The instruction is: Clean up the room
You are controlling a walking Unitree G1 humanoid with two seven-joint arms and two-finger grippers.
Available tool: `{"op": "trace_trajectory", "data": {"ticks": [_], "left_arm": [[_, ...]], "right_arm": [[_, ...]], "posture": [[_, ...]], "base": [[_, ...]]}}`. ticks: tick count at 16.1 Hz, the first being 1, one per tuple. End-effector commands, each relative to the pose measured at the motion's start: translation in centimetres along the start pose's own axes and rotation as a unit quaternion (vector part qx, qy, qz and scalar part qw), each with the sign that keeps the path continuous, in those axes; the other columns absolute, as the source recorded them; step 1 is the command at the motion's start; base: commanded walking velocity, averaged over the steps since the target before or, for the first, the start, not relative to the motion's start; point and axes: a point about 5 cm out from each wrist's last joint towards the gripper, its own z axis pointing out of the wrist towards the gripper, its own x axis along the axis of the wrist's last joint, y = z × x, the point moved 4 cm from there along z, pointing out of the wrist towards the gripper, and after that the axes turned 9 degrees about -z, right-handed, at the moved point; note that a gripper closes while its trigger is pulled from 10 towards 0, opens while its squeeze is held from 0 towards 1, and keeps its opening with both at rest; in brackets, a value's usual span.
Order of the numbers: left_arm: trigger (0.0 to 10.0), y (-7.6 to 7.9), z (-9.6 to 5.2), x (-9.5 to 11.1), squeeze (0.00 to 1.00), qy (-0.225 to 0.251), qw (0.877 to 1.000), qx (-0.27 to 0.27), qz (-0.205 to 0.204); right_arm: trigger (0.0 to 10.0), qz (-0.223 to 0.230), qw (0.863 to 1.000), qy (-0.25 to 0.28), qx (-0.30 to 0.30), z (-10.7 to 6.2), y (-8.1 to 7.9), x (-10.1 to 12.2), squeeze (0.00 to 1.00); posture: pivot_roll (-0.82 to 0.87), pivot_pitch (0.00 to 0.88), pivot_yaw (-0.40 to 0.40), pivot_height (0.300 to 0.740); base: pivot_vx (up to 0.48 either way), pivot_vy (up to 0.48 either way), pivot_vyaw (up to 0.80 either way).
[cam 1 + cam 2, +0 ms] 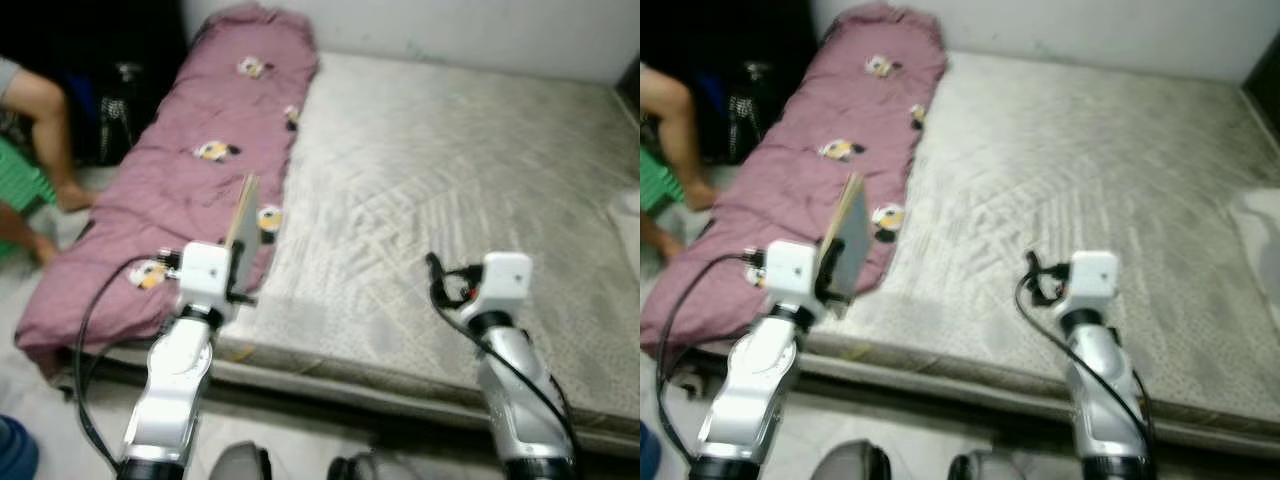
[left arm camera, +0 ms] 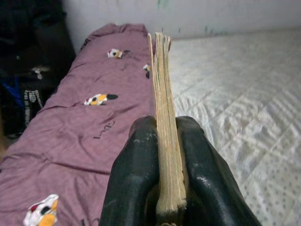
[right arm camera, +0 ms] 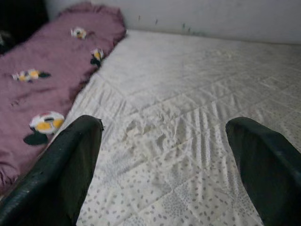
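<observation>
The bed [image 1: 450, 200] takes most of the scene: a wide mattress with a pale grey quilted cover, seen from its near edge, with a light wall [image 1: 450, 25] behind its far end. Along the left side of the bed lies a long mauve blanket [image 1: 180, 180], printed with small white, yellow and black cartoon figures; it reaches from the far end to the near left corner and hangs a little over the edge. To the left of the bed, on the floor side, a person's bare legs [image 1: 45, 130] are seen, with something green [image 1: 22, 185] just beside them and dark things behind. At the far right on the mattress a pale object [image 1: 628, 215] shows partly; I cannot tell what it is. The left gripper [image 2: 162, 183] is raised above the near left part of the bed, over the edge of the blanket, and its two black fingers are pressed against both sides of a thin book [image 2: 162, 117], which stands on edge with its yellowish pages facing the wrist camera. The right gripper [image 3: 164, 165] hovers above the bare mattress near the front edge, well apart from the left one; its fingers are spread wide and hold nothing.
</observation>
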Motion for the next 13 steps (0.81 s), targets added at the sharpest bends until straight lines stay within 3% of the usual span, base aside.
{"op": "trace_trajectory", "data": {"ticks": [1, 5, 13], "left_arm": [[10.0, -0.1, -0.3, 0.9, 0.0, 0.017, 1.0, 0.007, -0.003], [10.0, -0.3, -0.9, 0.3, 0.0, 0.006, 1.0, 0.01, -0.004], [10.0, 0.1, -0.3, 0.8, 0.0, 0.012, 1.0, 0.004, -0.006]], "right_arm": [[10.0, -0.001, 1.0, -0.003, -0.019, -0.4, 1.2, -0.1, 0.0], [10.0, -0.003, 0.999, -0.019, -0.027, -1.7, 1.5, -1.2, 0.0], [10.0, -0.022, 1.0, -0.01, -0.013, -0.8, 0.9, -0.5, 0.0]], "posture": [[-0.05, 0.077, 0.017, 0.74], [-0.05, 0.077, 0.016, 0.74], [-0.05, 0.081, 0.01, 0.74]], "base": [[0.0, -0.319, 0.0], [0.0, -0.32, -0.35], [0.0, -0.315, 0.0]]}}
